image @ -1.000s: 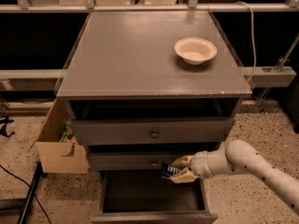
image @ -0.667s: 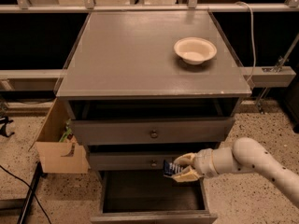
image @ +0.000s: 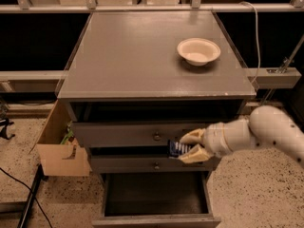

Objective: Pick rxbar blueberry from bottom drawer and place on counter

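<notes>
My gripper (image: 186,146) is in front of the cabinet, level with the gap between the two upper drawers. It is shut on the rxbar blueberry (image: 176,148), a small dark bar with pale lettering held between the two cream fingers (image: 194,137). The bottom drawer (image: 156,194) is pulled open below the gripper and its dark interior shows nothing inside. The counter (image: 137,56) is the flat grey top of the cabinet, well above the gripper. My white arm (image: 266,132) comes in from the right.
A cream bowl (image: 198,50) sits on the counter's right rear part. Of the two upper drawers with round knobs (image: 156,137), the top one is partly open and the middle one is closed. An open cardboard box (image: 59,144) stands on the floor left of the cabinet. A cable (image: 23,189) lies on the floor at lower left.
The gripper with the bar has risen, from just above the open bottom drawer to the level between the upper drawers.
</notes>
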